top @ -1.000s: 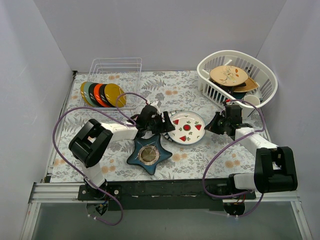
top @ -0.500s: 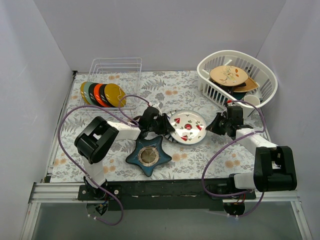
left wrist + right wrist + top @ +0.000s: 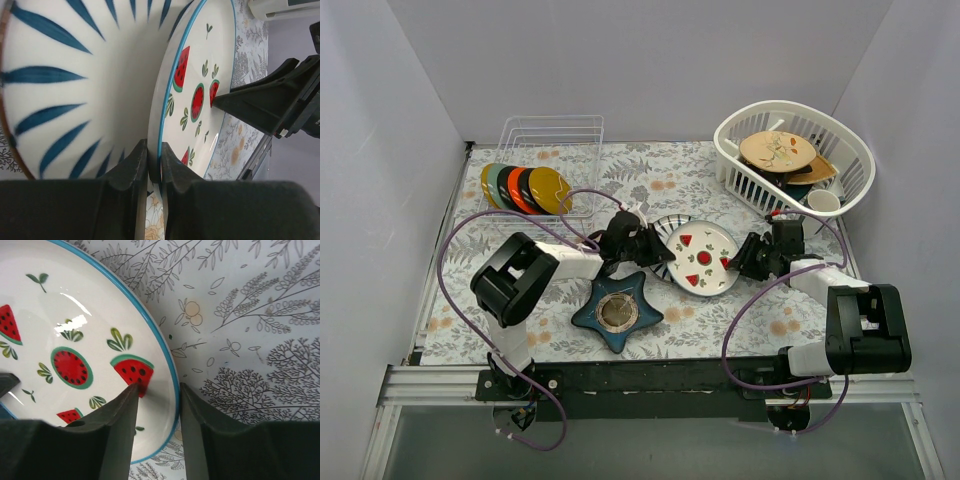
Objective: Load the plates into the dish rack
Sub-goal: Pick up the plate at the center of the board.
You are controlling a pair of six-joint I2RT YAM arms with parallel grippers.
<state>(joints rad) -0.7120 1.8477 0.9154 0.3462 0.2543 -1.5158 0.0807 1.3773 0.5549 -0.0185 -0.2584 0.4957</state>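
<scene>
1. Dish rack (image 3: 551, 150): the destination for this plate.
2. Watermelon plate (image 3: 702, 257): tilted up, well right of the rack, seemingly mid-handover.
3. Left gripper (image 3: 154, 150): clamped on its rack-side rim; next, carry it over and slot it upright.
4. Right gripper (image 3: 159, 390): jaws apart, straddling the far rim.

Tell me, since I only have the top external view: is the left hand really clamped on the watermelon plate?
Observer: Yes; the left wrist view shows the left hand shut on the rim of the watermelon plate.
Reviewer: And the right hand?
Observer: Its wrist view shows the right hand astride the same rim, fingers apart, a gap showing.
Reviewer: Anything behind the plate?
Observer: A blue-striped dish with a brown edge, close behind it.
</scene>
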